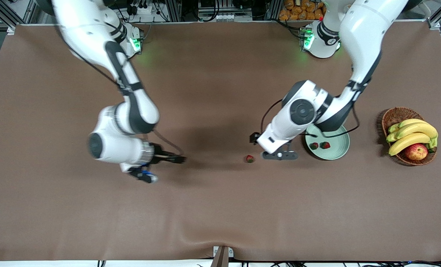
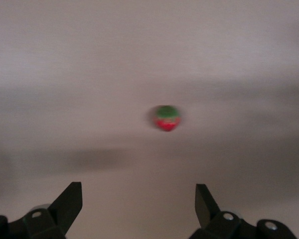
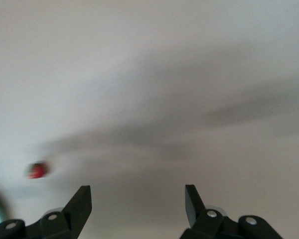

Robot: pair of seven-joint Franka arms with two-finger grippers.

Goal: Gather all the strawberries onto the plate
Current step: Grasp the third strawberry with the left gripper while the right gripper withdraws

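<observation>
Left gripper (image 1: 280, 155), fingers spread and holding nothing, hangs well above the brown table (image 1: 220, 207) just beside the plate (image 1: 335, 152), on the side toward the right arm's end. In the left wrist view the same gripper (image 2: 138, 201) shows both fingertips (image 2: 70, 199) apart, with one loose strawberry (image 2: 167, 118) lying on the cloth ahead of the gap between them. In the front view that strawberry (image 1: 250, 158) lies on bare table near the left gripper, toward the right arm's end from it and apart from the plate.

The pale green plate sits partly under the left arm's wrist and holds two strawberries (image 1: 313, 145) side by side, the second (image 1: 325, 145) toward the left arm's end. Toward that end of the table, well apart from the plate, stands a wicker basket (image 1: 395, 115) holding bananas (image 1: 413, 135) and an apple (image 1: 416, 151).

Right gripper (image 1: 168, 159) hangs over bare table toward the right arm's end, well apart from the loose strawberry. The right wrist view shows this gripper (image 3: 138, 201) with fingers spread and empty, the strawberry (image 3: 37, 170) small at the picture's edge.
</observation>
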